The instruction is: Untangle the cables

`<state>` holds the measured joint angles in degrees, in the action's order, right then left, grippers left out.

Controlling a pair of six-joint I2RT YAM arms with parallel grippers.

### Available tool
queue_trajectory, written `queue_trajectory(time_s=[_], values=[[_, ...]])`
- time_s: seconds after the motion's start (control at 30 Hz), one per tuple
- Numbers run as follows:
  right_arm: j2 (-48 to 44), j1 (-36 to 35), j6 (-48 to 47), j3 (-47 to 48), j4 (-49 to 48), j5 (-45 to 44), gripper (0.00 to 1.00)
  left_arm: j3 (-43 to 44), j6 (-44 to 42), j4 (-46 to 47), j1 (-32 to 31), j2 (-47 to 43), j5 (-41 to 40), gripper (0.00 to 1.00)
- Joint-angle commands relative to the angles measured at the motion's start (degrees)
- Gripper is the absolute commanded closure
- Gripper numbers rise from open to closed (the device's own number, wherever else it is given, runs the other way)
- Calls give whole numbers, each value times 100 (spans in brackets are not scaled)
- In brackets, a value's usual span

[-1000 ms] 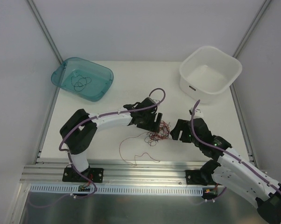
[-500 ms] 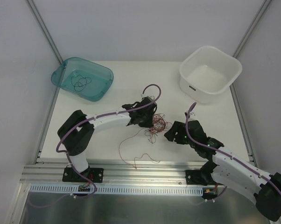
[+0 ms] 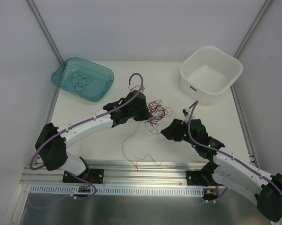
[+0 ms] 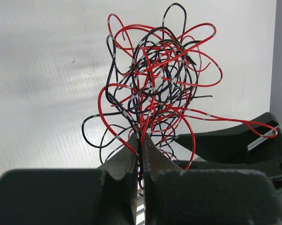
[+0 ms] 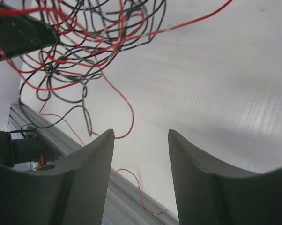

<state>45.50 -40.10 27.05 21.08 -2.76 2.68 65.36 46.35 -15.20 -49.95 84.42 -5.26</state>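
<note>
- A silver aluminium rail (image 3: 131, 171) runs along the near edge of the white table (image 3: 131, 89), with both arm bases bolted to it.
- A long loose red strand (image 3: 122, 150) trails from the bundle toward 7 o'clock and curls at the table's near edge, reaching over the rail.
- The right gripper (image 3: 163, 132) sits at about 5 o'clock from the table's centre, its tips pointing toward 10 o'clock. In its wrist view the right gripper (image 5: 140, 154) has its two dark fingers (image 5: 92, 159) spread, with only bare table and a thin red loop showing through the gap. It touches none of the wires.
- The cables (image 3: 157, 111), a wiry ball of thin curly red and black strands, are near the centre of the table, at about 11 o'clock from the right gripper and close to it.
- The left gripper (image 3: 147, 114) meets the ball from its 9 o'clock side. In its wrist view the left gripper (image 4: 140, 145) has its fingers (image 4: 124, 159) pressed together, pinching several strands at the base of the cables (image 4: 152, 79); the rest fans out beyond the tips.
- In the right wrist view the cables (image 5: 85, 42) hang at 11 o'clock, beyond the fingertips.
- A translucent teal plastic bin (image 3: 61, 75) stands at the far 10 o'clock corner, holding one black wire coil (image 3: 80, 83).
- A white square plastic tub (image 3: 197, 91) stands at the far 2 o'clock corner.
</note>
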Motion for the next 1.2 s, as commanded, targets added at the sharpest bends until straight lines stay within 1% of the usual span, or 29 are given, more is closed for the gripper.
queue_trajectory(time_s=[0.0,0.23,0.43,0.53,0.57,0.63,0.67,0.7,0.73,0.77,0.8,0.83,0.87,0.9,0.93,0.97,1.0,1.03,1.1,1.17], values=[[-84,-112,-191,318,-593,417,47,258,155,149,56,-303,-230,100],[-173,-297,-147,467,-804,444,48,126,313,149,56,-462,-292,100],[345,-402,-147,643,-1085,374,50,108,366,158,56,-549,-239,100],[627,-429,-208,783,-1182,304,54,21,392,167,56,-611,-291,100],[706,-438,-235,810,-1217,295,60,-32,401,167,56,-637,-309,100],[847,-438,-305,880,-1192,268,67,-94,410,175,65,-699,-388,100],[856,-438,-340,898,-1139,234,77,-164,401,175,65,-708,-415,100],[847,-429,-358,906,-1069,111,83,-199,384,175,82,-777,-450,100],[743,-438,-410,889,-886,41,89,-252,375,175,108,-813,-476,100],[672,-438,-454,889,-744,-47,99,-365,366,167,222,-857,-459,100],[567,-429,-498,880,-586,-231,99,-445,366,175,336,-883,-433,100],[374,-429,-542,898,-185,-459,99,-524,384,175,450,-979,-406,100],[259,-420,-656,915,37,-600,99,-725,427,175,739,-1041,-284,100],[145,-411,-718,933,248,-889,99,-822,454,184,881,-1172,-248,100],[-100,-403,-771,950,711,-1040,99,-928,454,167,1013,-1243,-222,100],[-207,-368,-858,968,916,-1172,99,-1112,437,167,1266,-1314,-221,100],[-321,-332,-903,985,1101,-1399,99,-1209,410,167,1373,-1454,-221,100],[-444,-306,-938,1003,1459,-1497,100,-1297,367,167,1487,-1516,-221,100],[-752,-174,-1043,1170,1813,-1699,99,-1561,331,184,1759,-1717,-274,100],[-919,-60,-1157,1345,2279,-1796,99,-1842,313,167,1901,-1815,-318,100]])
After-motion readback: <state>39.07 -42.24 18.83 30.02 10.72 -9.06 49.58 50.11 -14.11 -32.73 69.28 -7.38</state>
